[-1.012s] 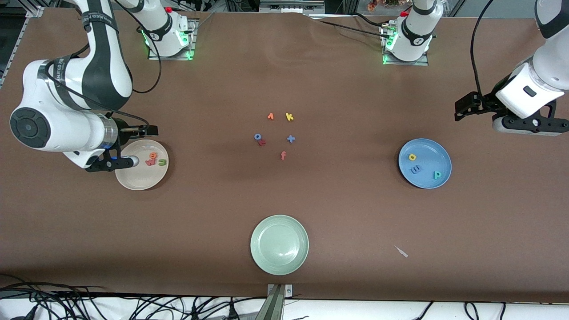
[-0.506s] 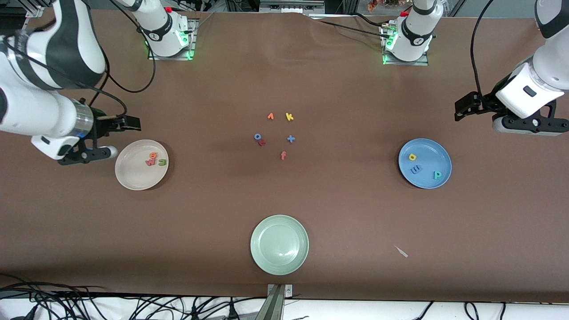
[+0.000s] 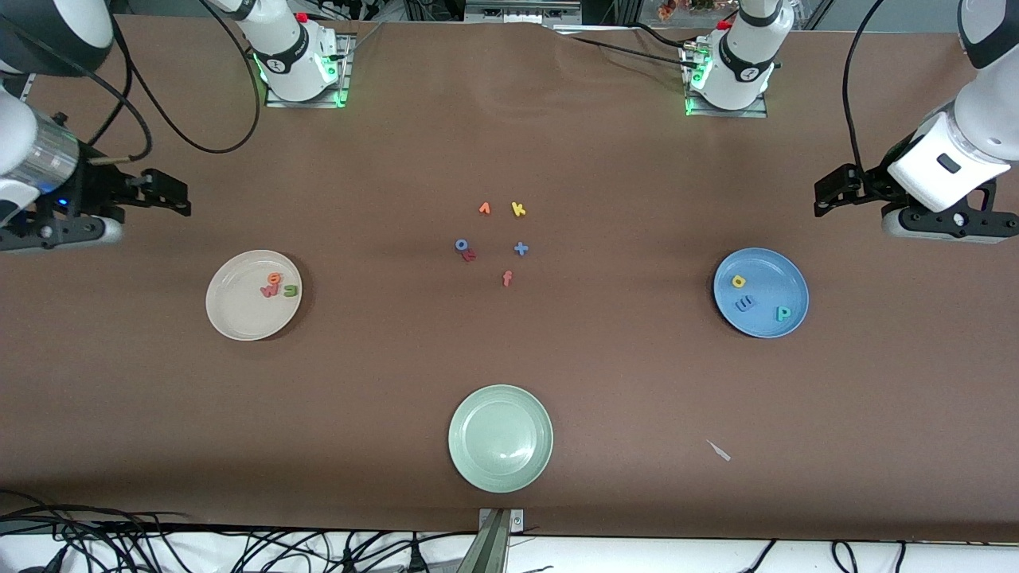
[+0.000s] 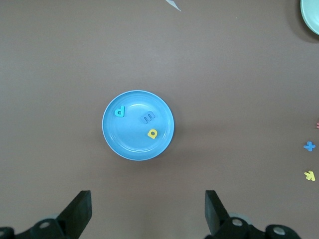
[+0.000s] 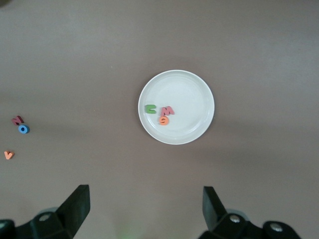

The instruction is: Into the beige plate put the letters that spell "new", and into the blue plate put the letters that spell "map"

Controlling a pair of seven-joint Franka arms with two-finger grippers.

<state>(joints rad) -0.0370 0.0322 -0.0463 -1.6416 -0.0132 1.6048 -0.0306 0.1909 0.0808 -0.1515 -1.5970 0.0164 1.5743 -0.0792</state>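
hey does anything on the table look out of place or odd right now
One small thing: a pale scrap lies loose on the brown table, nearer the front camera than the blue plate and matching no letter or plate. Otherwise the sorted letters sit inside their plates, and the pale green plate holds nothing.

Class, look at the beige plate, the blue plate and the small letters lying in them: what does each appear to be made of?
Beige plate: probably glazed ceramic or hard plastic; smooth and glossy.
Blue plate: likely the same; its rim shows a soft sheen.
Letters, such as the green n and teal p: seemingly foam; matte, flat-cut, solid colours.
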